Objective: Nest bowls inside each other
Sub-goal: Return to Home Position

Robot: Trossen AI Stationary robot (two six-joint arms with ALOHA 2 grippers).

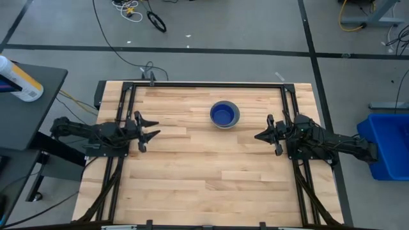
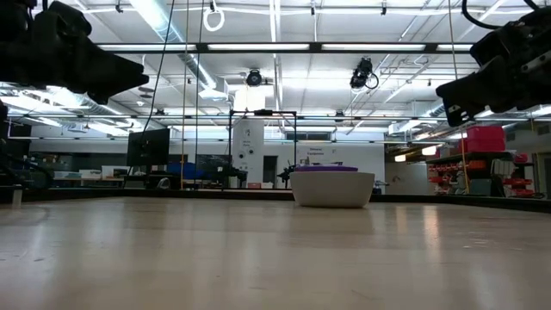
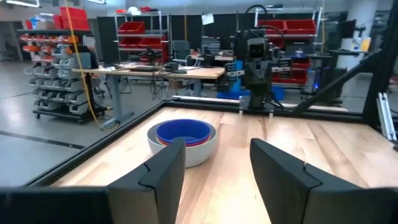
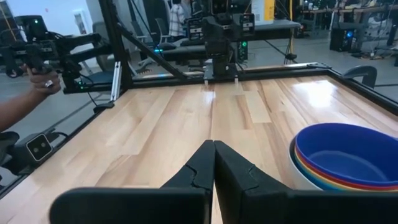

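Observation:
The bowls (image 1: 224, 115) stand nested in one stack on the wooden table, right of its middle and toward the far edge. The outer bowl is white (image 3: 198, 149) and rests on its base. The innermost is dark blue (image 4: 348, 152), with red, yellow and light blue rims (image 4: 323, 177) showing between them. My left gripper (image 1: 157, 128) hovers at the table's left edge, open, with nothing between its fingers (image 3: 217, 152). My right gripper (image 1: 257, 137) hovers at the right edge, shut and empty (image 4: 213, 149). Both point level toward the table's middle, clear of the stack.
Black frame rails (image 1: 204, 84) run around the tabletop. A blue bin (image 1: 386, 144) stands on the floor to the right. A white bottle (image 1: 19, 80) stands on a side table at the left. Beyond the table a person's hand (image 4: 37, 78) holds a dark device.

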